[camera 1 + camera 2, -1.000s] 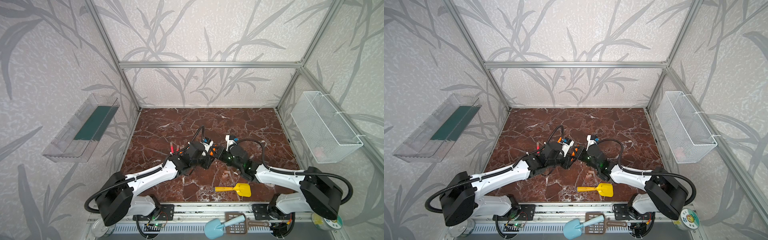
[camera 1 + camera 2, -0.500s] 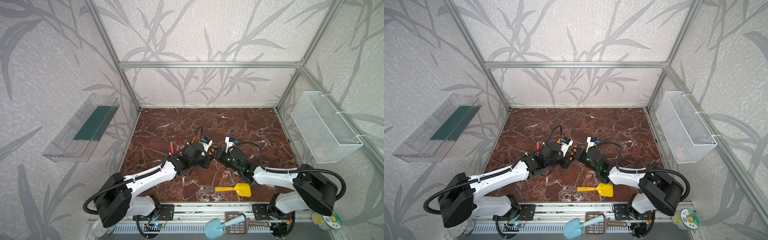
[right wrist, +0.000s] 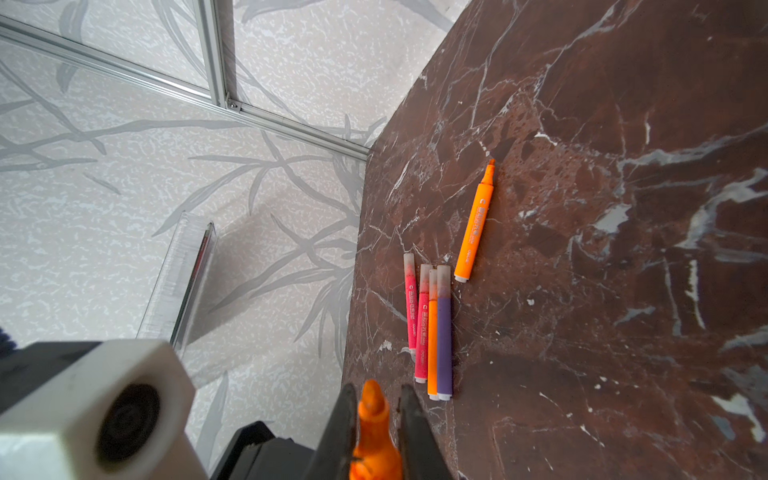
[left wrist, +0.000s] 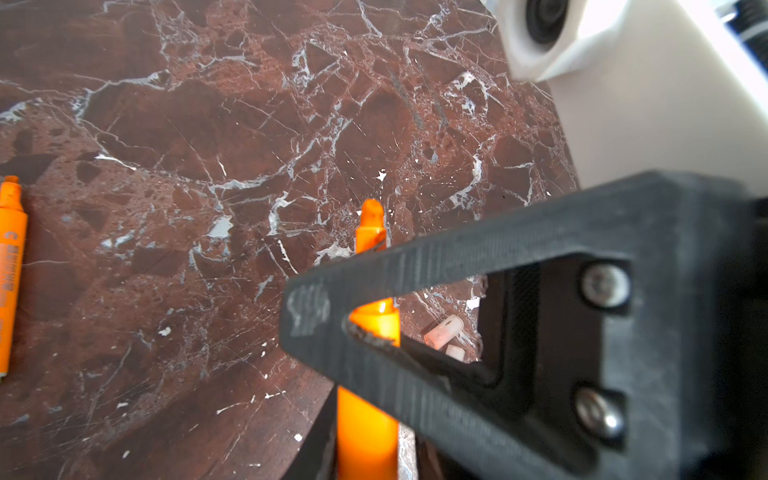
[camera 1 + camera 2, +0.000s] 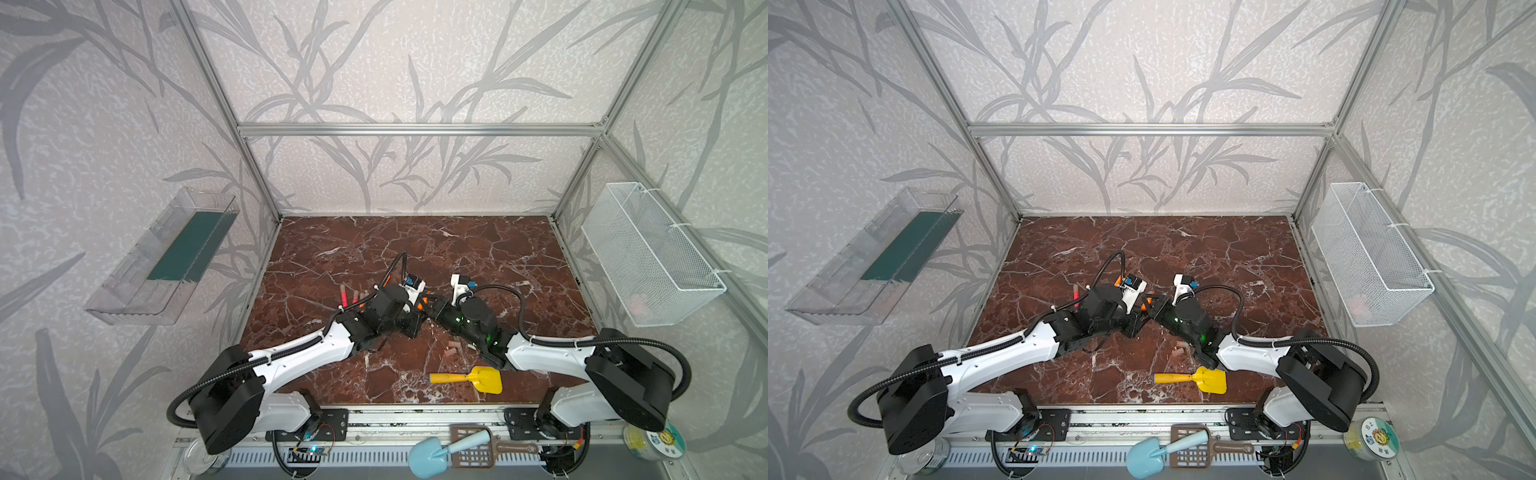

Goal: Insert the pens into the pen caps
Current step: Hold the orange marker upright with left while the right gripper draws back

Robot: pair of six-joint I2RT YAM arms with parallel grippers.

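Since a second ago the right arm has been drawn slightly toward the left one. From the left on the red-brown marble tabletop (image 5: 457, 249): four capped slim marker pens (image 3: 428, 328) (two pink-red, one orange, one purple) are laid side by side, an uncapped orange marker pen (image 3: 473, 224) just beside; a second bare orange marker pen (image 4: 368, 407) is seen between the left gripper (image 5: 417, 311) jaws, clamping not determinable, and is pinched near its tip by the right gripper (image 3: 376, 415). Two short translucent pale pen caps (image 5: 453, 346) are left loose by the right arm, a yellow plastic toy shovel (image 5: 469, 378) nearer the front edge.
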